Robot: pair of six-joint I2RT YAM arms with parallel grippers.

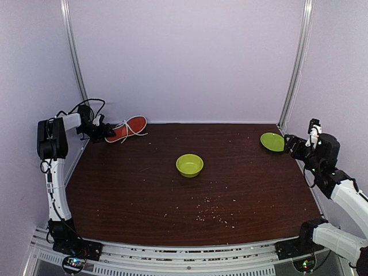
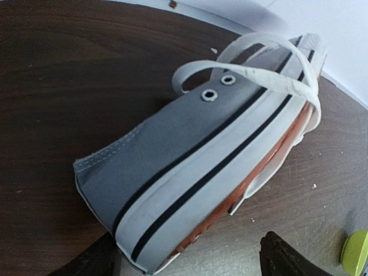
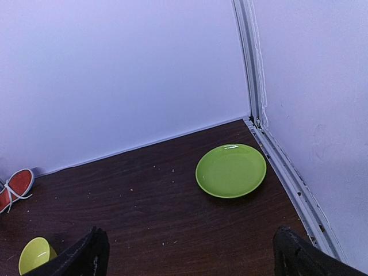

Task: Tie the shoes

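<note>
The sneaker (image 1: 135,124) (image 2: 190,155) lies on its side at the far left corner of the worktop (image 1: 144,195), close to the back wall. Its red-orange sole is turned towards the front. The toe points right along the wall and the heel points at the left arm. In the left wrist view the grey canvas side faces up, with two metal eyelets above a white rim lined with black stripes. The white laces (image 2: 276,79) are untied; one loops loosely over the rim and across the sole.

The left fingers (image 1: 105,134) (image 2: 287,259) are spread wide, with the heel end lying between them. One finger is just beside the heel, though I cannot tell whether it touches. The other stands apart from the sole.

A green bowl (image 1: 189,165) (image 3: 35,255) sits near the middle of the worktop, well apart from the sneaker. Pale crumbs (image 1: 210,215) are scattered nearer the front. A green plate (image 1: 272,141) (image 3: 231,170) lies flat by the far right corner. The right fingers (image 1: 290,144) (image 3: 86,259) hover near it, spread wide with nothing between them.
</note>
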